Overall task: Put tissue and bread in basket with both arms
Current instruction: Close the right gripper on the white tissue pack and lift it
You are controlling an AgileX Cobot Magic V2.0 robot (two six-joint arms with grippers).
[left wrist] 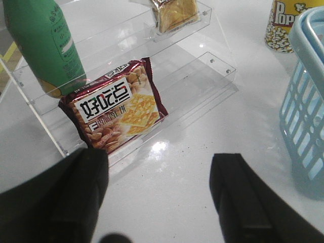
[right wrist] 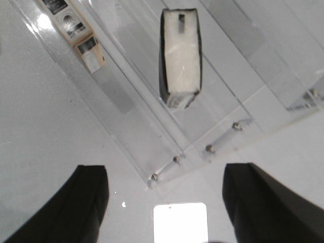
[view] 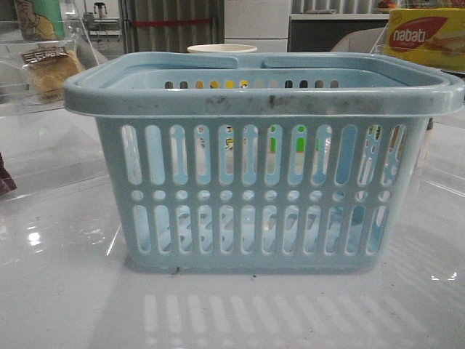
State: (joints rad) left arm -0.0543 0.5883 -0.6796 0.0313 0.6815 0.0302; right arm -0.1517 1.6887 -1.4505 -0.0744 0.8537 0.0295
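The pale blue basket [view: 261, 167] fills the middle of the front view; its side also shows in the left wrist view [left wrist: 304, 101]. The bread [view: 49, 69], golden-brown in a clear wrapper, lies on a clear acrylic shelf at the far left; it also shows in the left wrist view [left wrist: 174, 14]. The tissue [right wrist: 180, 58], a black pack with a white face, stands on a clear shelf in the right wrist view. My left gripper [left wrist: 161, 158] is open and empty above the white table, short of the shelf. My right gripper [right wrist: 167, 169] is open and empty, short of the tissue's shelf. Neither arm shows in the front view.
On the left shelf [left wrist: 202, 76] stand a green bottle [left wrist: 43, 43] and a red-brown biscuit pack [left wrist: 116, 109]. A popcorn cup [left wrist: 283, 25] stands by the basket. A yellow nabati box [view: 425, 36] is at the back right, a paper cup [view: 221, 49] behind the basket. A tan labelled box [right wrist: 76, 33] lies near the tissue.
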